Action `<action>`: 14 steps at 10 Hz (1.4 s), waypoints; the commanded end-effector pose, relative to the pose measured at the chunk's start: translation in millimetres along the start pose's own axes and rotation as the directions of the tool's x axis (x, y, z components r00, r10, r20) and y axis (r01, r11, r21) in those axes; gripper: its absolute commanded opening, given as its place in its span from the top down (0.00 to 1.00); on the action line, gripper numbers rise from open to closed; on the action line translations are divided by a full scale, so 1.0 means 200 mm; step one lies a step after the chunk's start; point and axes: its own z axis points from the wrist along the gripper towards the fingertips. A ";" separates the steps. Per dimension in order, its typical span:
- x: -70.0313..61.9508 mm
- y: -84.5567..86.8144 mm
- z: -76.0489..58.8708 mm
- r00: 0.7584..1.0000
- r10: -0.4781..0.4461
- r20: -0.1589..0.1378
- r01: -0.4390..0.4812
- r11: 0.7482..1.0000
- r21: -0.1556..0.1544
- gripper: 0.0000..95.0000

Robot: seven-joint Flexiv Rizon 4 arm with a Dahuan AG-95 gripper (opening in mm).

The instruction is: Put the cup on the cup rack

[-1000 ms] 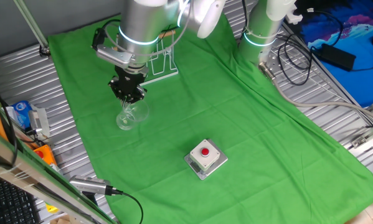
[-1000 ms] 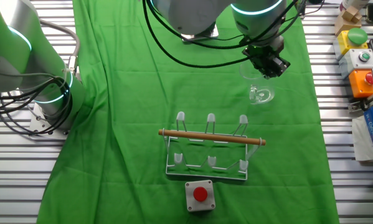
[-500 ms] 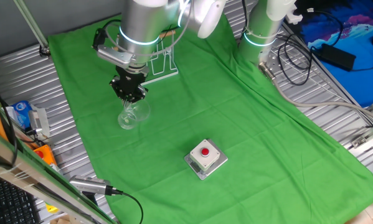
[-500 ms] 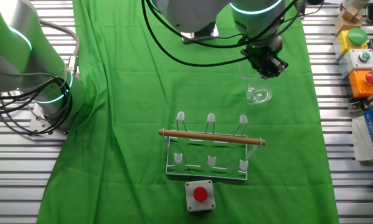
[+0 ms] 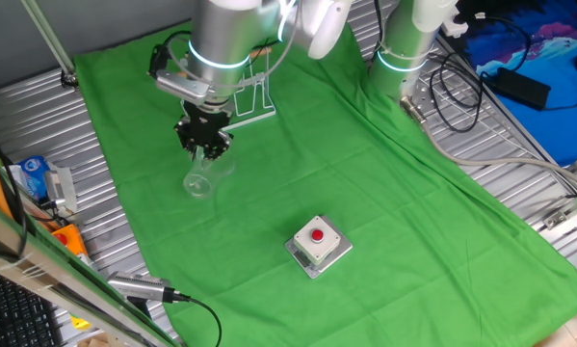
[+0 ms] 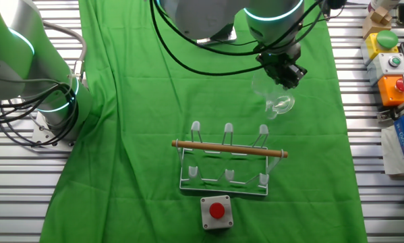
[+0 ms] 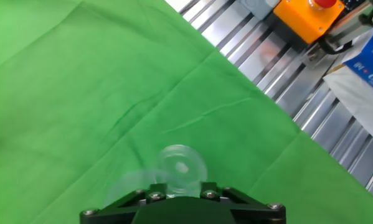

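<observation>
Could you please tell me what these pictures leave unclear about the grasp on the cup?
- Fingertips: in the hand view the gripper body hides them.
- Contact with the cup: in both fixed views, too small and glass too transparent.
- Cup handle: not discernible anywhere.
- Cup rack: partly behind the arm in one fixed view.

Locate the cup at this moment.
The cup hangs tilted from the claw over the green cloth, apart from the cup rack, on the side near the orange box.

On the cloth-covered worktop [image 6: 134,135], the cup [image 6: 278,100] hung under the pincer [image 6: 286,74], behind the cup rack [image 6: 227,158], with the button box [image 6: 216,211] in front.
</observation>
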 end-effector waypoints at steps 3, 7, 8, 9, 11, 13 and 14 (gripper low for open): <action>0.02 0.01 0.01 1.000 -0.013 -0.006 0.013 1.000 -0.004 0.20; 0.03 0.03 0.02 1.000 -0.021 -0.011 0.021 1.000 0.001 0.20; 0.03 0.03 0.02 1.000 -0.022 -0.012 0.022 1.000 0.002 0.20; 0.02 0.03 0.02 1.000 -0.019 -0.012 0.019 1.000 0.003 0.20; 0.01 0.04 0.04 1.000 -0.008 -0.012 0.009 1.000 0.003 0.20; 0.00 0.05 0.05 1.000 0.018 -0.012 -0.018 1.000 0.000 0.20; 0.00 0.06 0.05 1.000 0.020 -0.013 -0.020 1.000 0.000 0.20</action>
